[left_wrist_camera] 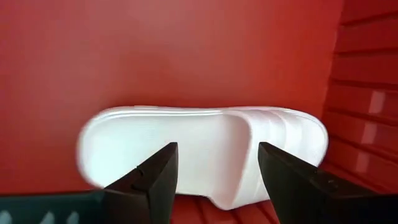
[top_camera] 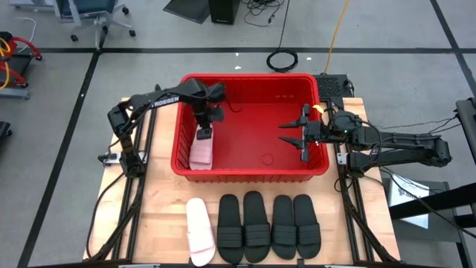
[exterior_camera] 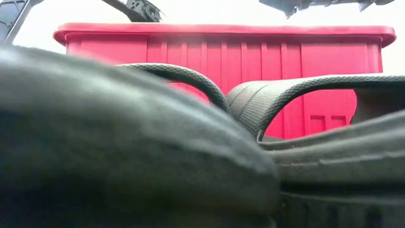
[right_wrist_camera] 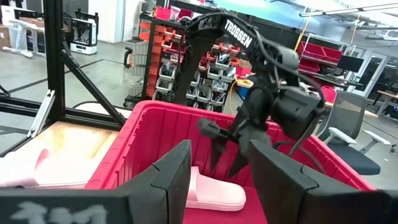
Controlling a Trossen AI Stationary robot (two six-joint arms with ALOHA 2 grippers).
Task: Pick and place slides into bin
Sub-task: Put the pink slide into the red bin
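A white slide [top_camera: 201, 149] lies sole-down on the floor of the red bin [top_camera: 249, 76], at its near left corner; it also shows in the left wrist view [left_wrist_camera: 205, 143]. My left gripper [top_camera: 204, 125] hangs open just above it, pointing down, its fingers [left_wrist_camera: 161, 180] apart and clear of the slide. My right gripper [top_camera: 297, 138] stands open and level over the bin's right side, holding nothing [right_wrist_camera: 221, 174]. On the table in front of the bin lie another white slide [top_camera: 200, 231] and several black slides [top_camera: 256, 225], side by side.
The bin's floor right of the white slide is bare. The row of slides fills the near table strip, and black slides [exterior_camera: 266, 101] block most of the low view. The table's wooden top [top_camera: 160, 208] shows at the near left.
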